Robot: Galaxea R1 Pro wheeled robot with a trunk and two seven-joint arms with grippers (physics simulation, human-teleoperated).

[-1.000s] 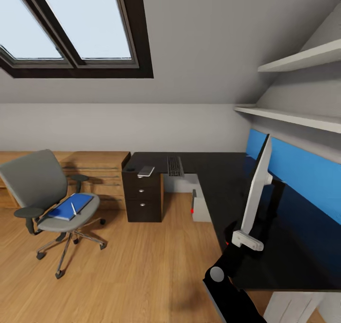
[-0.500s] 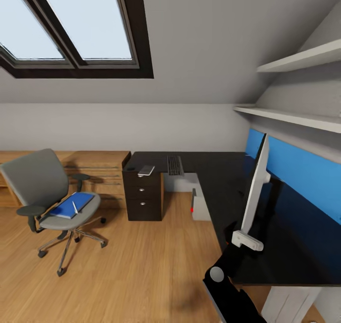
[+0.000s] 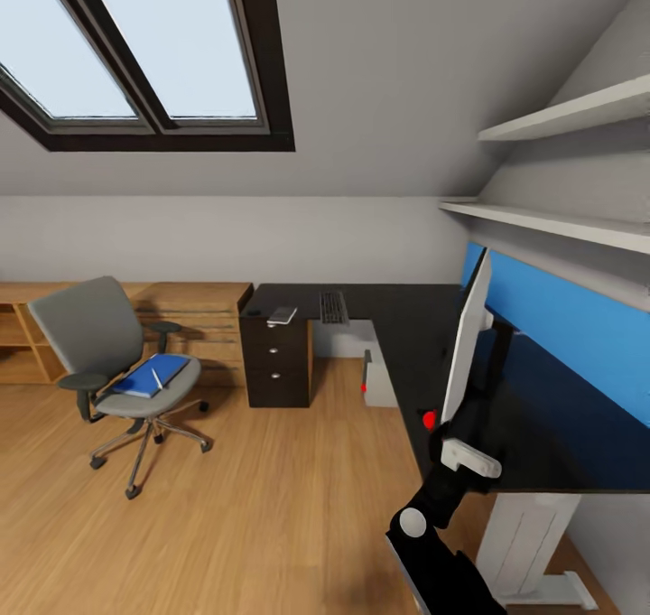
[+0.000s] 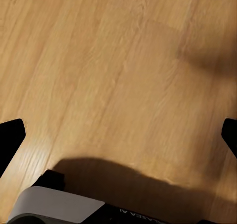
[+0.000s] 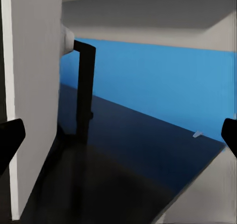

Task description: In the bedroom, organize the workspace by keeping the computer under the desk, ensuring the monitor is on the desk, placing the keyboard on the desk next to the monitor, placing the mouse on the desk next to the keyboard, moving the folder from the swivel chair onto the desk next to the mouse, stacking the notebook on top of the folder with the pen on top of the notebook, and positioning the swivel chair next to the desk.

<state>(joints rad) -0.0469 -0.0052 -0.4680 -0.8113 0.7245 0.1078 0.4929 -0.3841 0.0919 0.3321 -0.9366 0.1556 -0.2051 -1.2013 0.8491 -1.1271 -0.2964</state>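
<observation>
Black fingertips sit at the far edges of the right wrist view, so the right gripper (image 5: 118,135) is spread wide and holds nothing; it faces the pale back of the monitor (image 3: 469,349), just beside it. The left gripper (image 4: 118,135) is likewise spread wide and empty, pointing down at bare wood-plank floor (image 3: 271,507).

Outward from the right arm, the monitor stands edge-on to the head camera on the near wing of the desk (image 3: 406,326), a thin slab on a slim dark stand, red dot at its lower corner. The desk top is glossy black and L-shaped. On its far wing lie the keyboard (image 3: 333,307), long and slim, and a small pale-edged notebook (image 3: 283,315) above the dark drawer unit. The computer (image 3: 375,378), a grey box, sits on the floor under the desk. Well apart, the swivel chair (image 3: 113,353), grey and padded, carries the flat blue folder (image 3: 153,376) with the thin white pen (image 3: 156,378) on it. The mouse is too small to make out.

The monitor step looks settled or nearly so. Next, probably, the keyboard must come beside the monitor, which calls for driving toward the far wing.
</observation>
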